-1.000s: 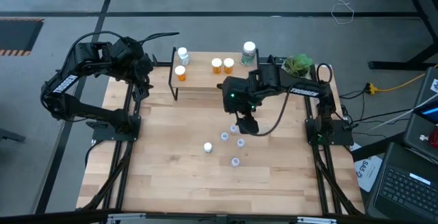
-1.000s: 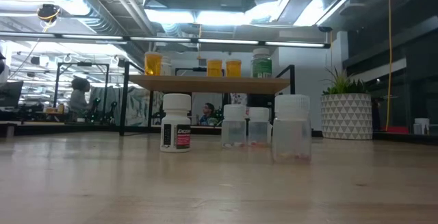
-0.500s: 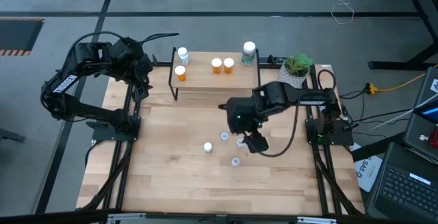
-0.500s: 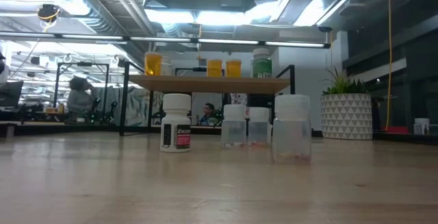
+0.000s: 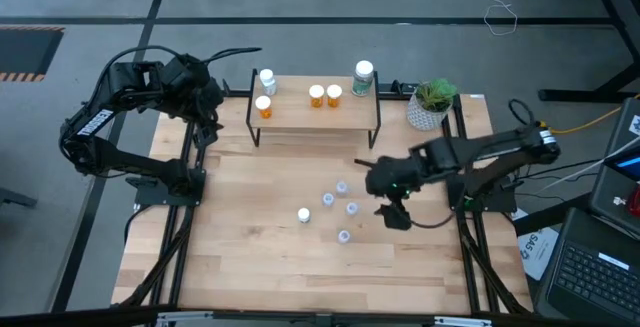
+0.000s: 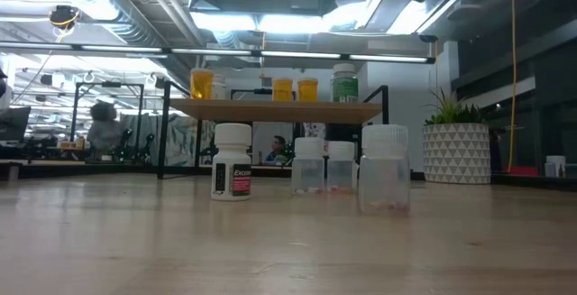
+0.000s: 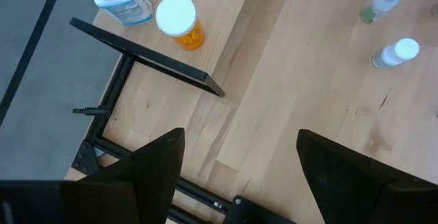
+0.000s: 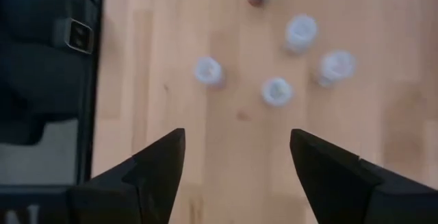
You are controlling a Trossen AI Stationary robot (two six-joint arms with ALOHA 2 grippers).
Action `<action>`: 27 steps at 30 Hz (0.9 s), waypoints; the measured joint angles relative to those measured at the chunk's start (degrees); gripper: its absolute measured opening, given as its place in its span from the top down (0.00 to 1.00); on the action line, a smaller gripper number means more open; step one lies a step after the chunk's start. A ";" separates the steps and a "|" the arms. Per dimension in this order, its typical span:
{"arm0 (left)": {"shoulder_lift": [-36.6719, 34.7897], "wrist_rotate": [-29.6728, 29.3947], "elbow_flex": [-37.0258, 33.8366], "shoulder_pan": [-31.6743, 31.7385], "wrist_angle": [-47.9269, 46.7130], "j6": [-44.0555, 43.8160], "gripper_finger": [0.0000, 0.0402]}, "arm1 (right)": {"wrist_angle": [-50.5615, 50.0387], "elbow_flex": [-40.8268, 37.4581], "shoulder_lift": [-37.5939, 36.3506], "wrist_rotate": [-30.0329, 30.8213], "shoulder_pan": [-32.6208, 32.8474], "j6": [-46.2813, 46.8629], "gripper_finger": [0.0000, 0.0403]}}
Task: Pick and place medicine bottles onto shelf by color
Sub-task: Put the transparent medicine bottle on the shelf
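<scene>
The shelf (image 5: 315, 117) stands at the table's far side. It carries a white bottle (image 5: 267, 79), three orange bottles (image 5: 264, 105) (image 5: 317, 95) (image 5: 334, 94) and a green-labelled bottle (image 5: 363, 77). Several small clear bottles (image 5: 341, 187) (image 5: 327, 199) (image 5: 351, 208) (image 5: 344, 235) and a small white one (image 5: 304, 215) stand upright on the tabletop in front of it. My right gripper (image 5: 395, 215) hangs open to the right of this group, which its wrist view shows ahead (image 8: 276, 90). My left gripper (image 7: 239, 176) waits open at the shelf's left end (image 5: 205, 102).
A white pot with a green plant (image 5: 430, 102) sits at the table's far right corner, beside the shelf. Bare tabletop (image 5: 260, 267) stretches along the near side and left of the bottle group. People and equipment show in the room beyond the table (image 6: 99, 124).
My right arm has swung back from above the clear bottles toward the table's right edge and a little toward the near edge. No bottle has moved.
</scene>
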 joint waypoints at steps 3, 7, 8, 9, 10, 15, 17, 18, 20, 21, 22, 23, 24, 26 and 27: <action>-0.01 -0.02 0.00 0.00 0.85 0.00 0.31 | 9.91 -7.73 -3.08 0.57 1.65 1.74 0.34; 0.04 -0.02 0.00 0.00 0.86 -0.03 0.31 | 22.02 -15.08 -3.94 0.76 2.46 3.25 0.34; 0.07 0.00 0.00 0.00 0.86 -0.32 0.31 | 24.51 -16.53 -3.81 0.74 2.58 3.25 0.34; 0.07 0.00 0.00 0.00 0.86 -0.93 0.31 | 27.13 -17.86 -3.51 0.74 2.70 3.25 0.34; 0.07 0.02 0.00 0.00 0.86 -1.36 0.31 | 29.87 -19.13 -3.16 0.76 2.72 3.23 0.34; 0.07 0.40 0.00 -0.57 0.84 -2.56 0.31 | 41.68 -24.41 -1.69 0.76 2.72 3.04 0.34; 0.07 0.50 0.00 -1.48 0.97 -2.58 0.31 | 44.42 -25.60 -1.63 0.70 2.80 3.14 0.34; 0.07 0.98 0.00 -2.08 1.38 -2.58 0.31 | 45.48 -25.84 -1.46 0.53 2.84 3.17 0.34; 0.07 3.82 0.00 -3.58 3.14 -2.54 0.31 | 46.22 -25.99 -1.39 0.67 3.22 3.21 0.34; 0.07 5.48 0.00 -4.43 4.18 -2.45 0.31 | 47.10 -25.99 -1.41 1.10 3.52 3.10 0.34; 0.09 6.98 0.00 -5.35 5.51 -2.40 0.31 | 48.08 -25.99 -1.41 1.67 3.74 2.99 0.34; 0.11 8.06 0.00 -6.32 7.08 -2.39 0.31 | 48.76 -25.99 -1.41 2.28 4.00 2.99 0.34; 0.17 8.83 0.00 -7.41 8.55 -2.26 0.31 | 49.26 -25.99 -1.41 2.92 4.32 2.99 0.34; 0.82 9.49 0.02 -9.73 11.03 -1.15 0.31 | 50.02 -25.98 -1.41 4.23 5.11 3.04 0.34; 1.21 9.49 0.02 -10.97 12.25 -0.45 0.31 | 49.97 -25.97 -1.41 5.14 5.58 3.08 0.34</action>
